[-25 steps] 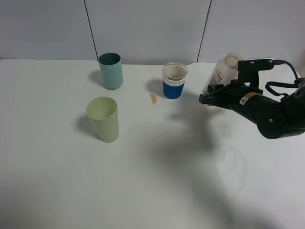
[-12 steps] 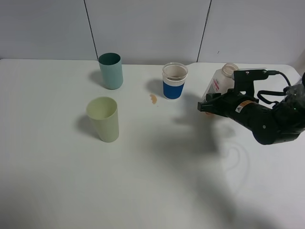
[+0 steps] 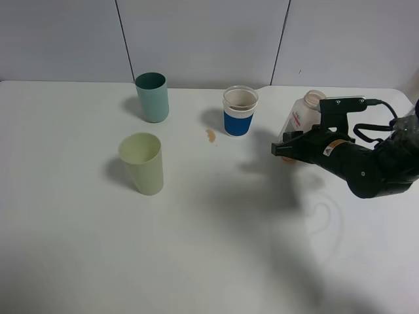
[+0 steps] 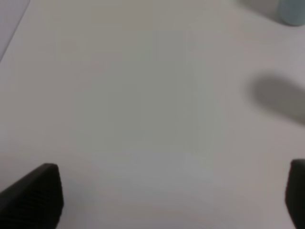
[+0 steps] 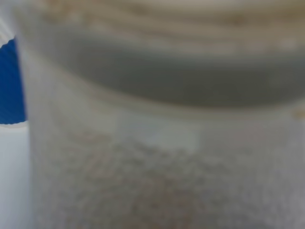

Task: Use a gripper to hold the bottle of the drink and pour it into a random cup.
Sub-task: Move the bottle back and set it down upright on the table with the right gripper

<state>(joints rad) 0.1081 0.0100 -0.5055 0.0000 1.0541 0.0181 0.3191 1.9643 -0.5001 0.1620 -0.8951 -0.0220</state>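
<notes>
- White tabletop (image 3: pixel 196 248) before a grey panelled wall (image 3: pixel 196 39).
- Black right gripper (image 3: pixel 286 148): jaws closed on the small clear plastic bottle (image 3: pixel 302 116) with a white and pink-red label. The capless neck leans away from the blue-banded cup, and the bottle fills the right wrist view, blurred.
- Short white blue-banded cup (image 3: pixel 239 111): upright, to the left of the bottle and apart from it.
- Small brown spill (image 3: pixel 211 135): just left of that cup.
- Tall teal cup (image 3: pixel 152 97): farther left.
- Pale green cup (image 3: pixel 142 163): left of that cup and nearer the camera.
- Left gripper (image 4: pixel 167 195): dark fingers spread wide, holding nothing.
</notes>
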